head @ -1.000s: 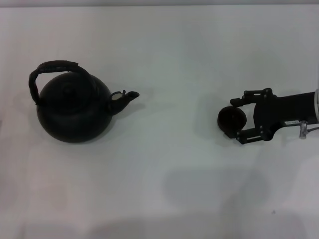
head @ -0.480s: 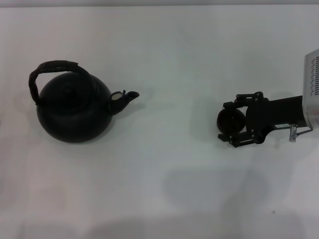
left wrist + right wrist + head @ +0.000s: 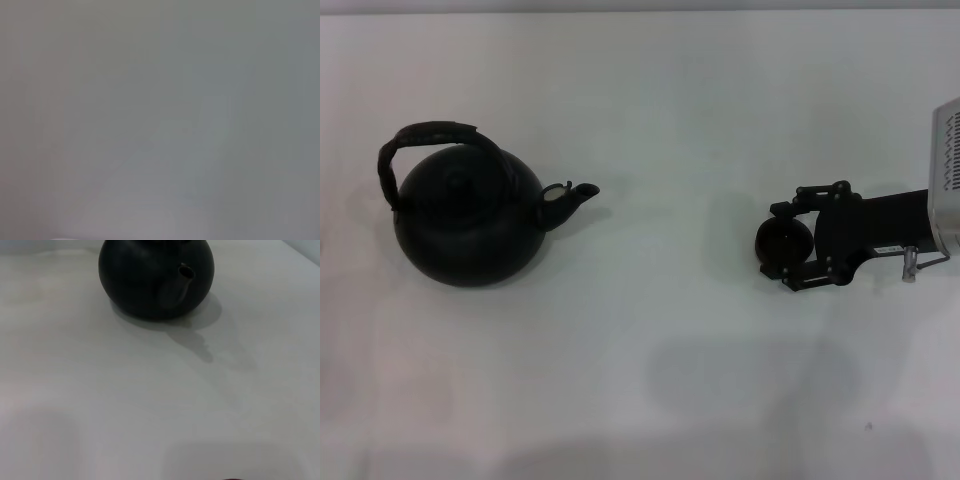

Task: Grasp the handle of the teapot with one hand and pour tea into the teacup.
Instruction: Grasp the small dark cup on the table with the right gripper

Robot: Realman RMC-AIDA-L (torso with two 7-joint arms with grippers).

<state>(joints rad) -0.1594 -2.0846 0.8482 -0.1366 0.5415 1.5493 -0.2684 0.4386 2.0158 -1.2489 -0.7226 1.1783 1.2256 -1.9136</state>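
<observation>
While the right gripper (image 3: 782, 247) sits closed around the teacup (image 3: 783, 242) at the table's (image 3: 660, 120) right side, the teapot (image 3: 470, 220) stands well apart at left, handle (image 3: 432, 136) ungrasped. Left gripper is out of view. Risk: a shallow grip on so small a cup could tip it. No legible writing; a small arm label is unreadable

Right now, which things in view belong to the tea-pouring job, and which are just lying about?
Job:
teapot with its handle, robot's left side
teacup, between the fingers of the right tool

Lying about:
nothing but the white table; left tool not in view
</observation>
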